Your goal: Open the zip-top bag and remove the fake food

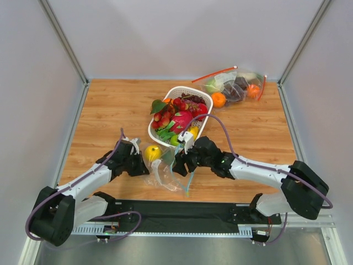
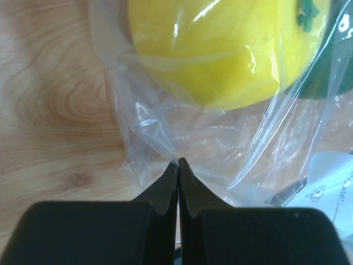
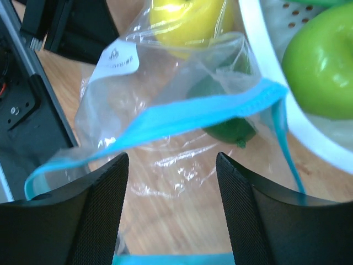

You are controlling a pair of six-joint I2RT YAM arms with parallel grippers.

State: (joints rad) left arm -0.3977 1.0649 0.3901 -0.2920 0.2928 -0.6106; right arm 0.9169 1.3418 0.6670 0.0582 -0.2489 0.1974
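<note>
My left gripper [image 2: 178, 161] is pinched tight on a fold of the bag [image 1: 165, 174], at 6 o'clock of the lemon [image 2: 220, 49], anchoring it, while my right gripper [image 3: 172, 160] is spread wide astride the zip strip [image 3: 165, 122], seemingly to part the mouth, bag lying at 6 o'clock of the basket [image 1: 187, 88].

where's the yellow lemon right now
In the top view the lemon sits left of centre, seen through the clear plastic of the zip-top bag, just ahead of the left gripper and beside the near-left corner of the white basket.
</note>
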